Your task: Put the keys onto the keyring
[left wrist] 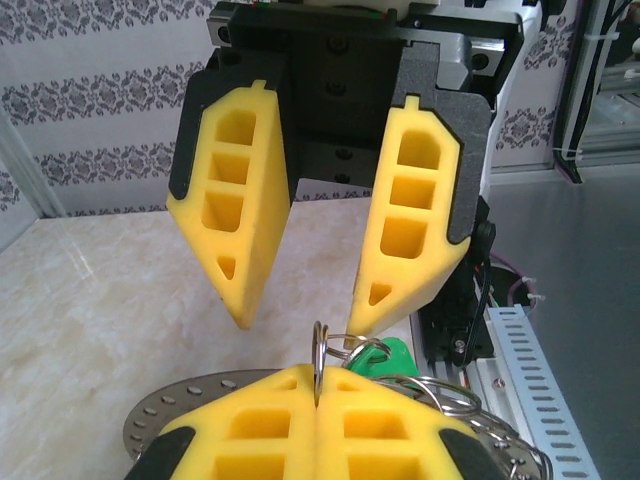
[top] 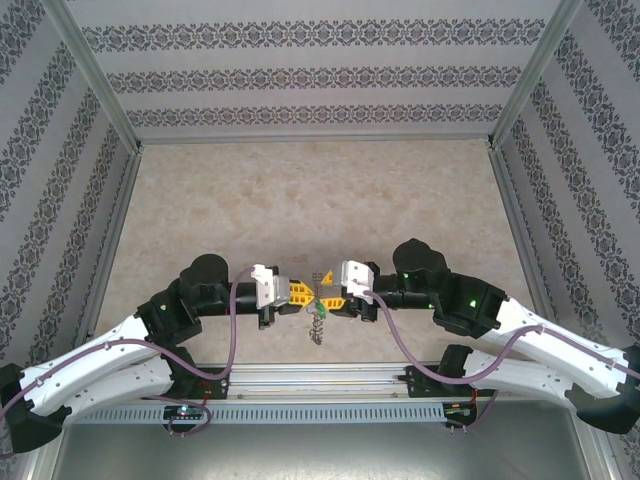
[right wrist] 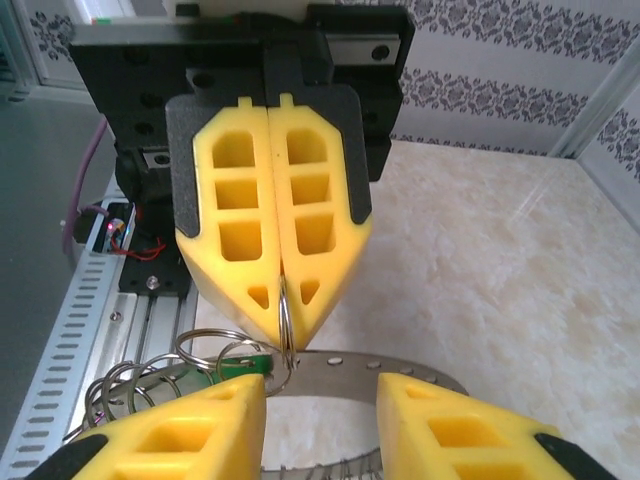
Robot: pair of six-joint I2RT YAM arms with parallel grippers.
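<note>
My left gripper [left wrist: 317,388] is shut, pinching a small silver split ring [left wrist: 320,350] edge-on between its yellow fingertips. A tiny green-headed key [left wrist: 388,356] hangs on linked rings just beside that pinch. The keyring [right wrist: 420,372], a flat grey band with small holes along its rim, hangs below the pinched ring. My right gripper [right wrist: 318,392] faces the left one tip to tip, open, its fingers [right wrist: 180,430] either side of the band and holding nothing. From above, both grippers [top: 303,295] [top: 333,302] meet at the table's near middle, the keyring [top: 318,325] dangling under them.
Several loose split rings [right wrist: 130,385] bunch beside the green key [right wrist: 240,362]. A slotted grey cable rail [top: 300,410] and aluminium frame run along the near edge. The marble-patterned table [top: 320,200] stretches away behind, walled by patterned panels.
</note>
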